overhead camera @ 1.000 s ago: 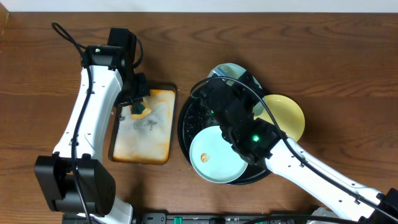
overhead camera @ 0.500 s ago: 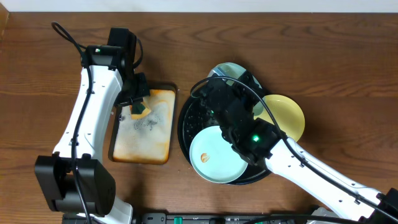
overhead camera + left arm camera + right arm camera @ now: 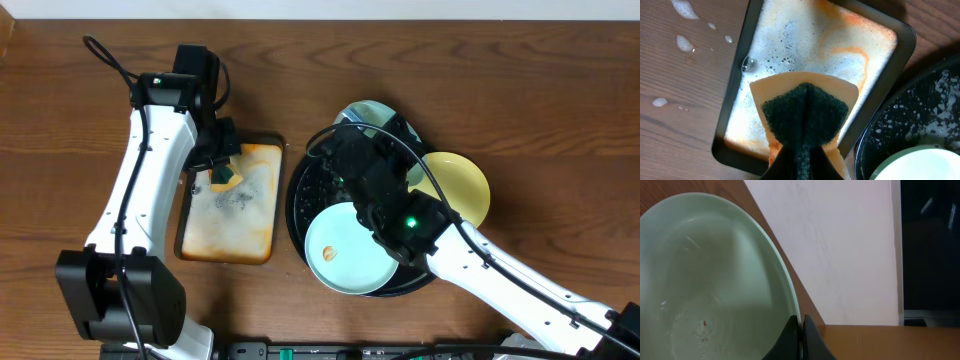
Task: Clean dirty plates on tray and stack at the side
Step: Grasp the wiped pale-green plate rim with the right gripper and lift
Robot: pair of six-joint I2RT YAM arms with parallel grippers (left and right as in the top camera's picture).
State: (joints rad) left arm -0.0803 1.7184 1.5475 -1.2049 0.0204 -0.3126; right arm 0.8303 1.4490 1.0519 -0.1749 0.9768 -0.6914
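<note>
Right wrist view showed my right gripper point(image 3: 801, 322) pinching the rim of a mint plate point(image 3: 715, 270), tilted up at the far side of the black tray point(image 3: 297, 195). The second mint plate point(image 3: 350, 250) lay on the tray's near part, the yellow plate point(image 3: 460, 185) at its right edge. My left gripper point(image 3: 802, 152) squeezed the sponge point(image 3: 805, 112) over the soapy tray point(image 3: 726, 105). I judged the plate stiff, light and wet-slick; a deeper rim bite seemed safer.
</note>
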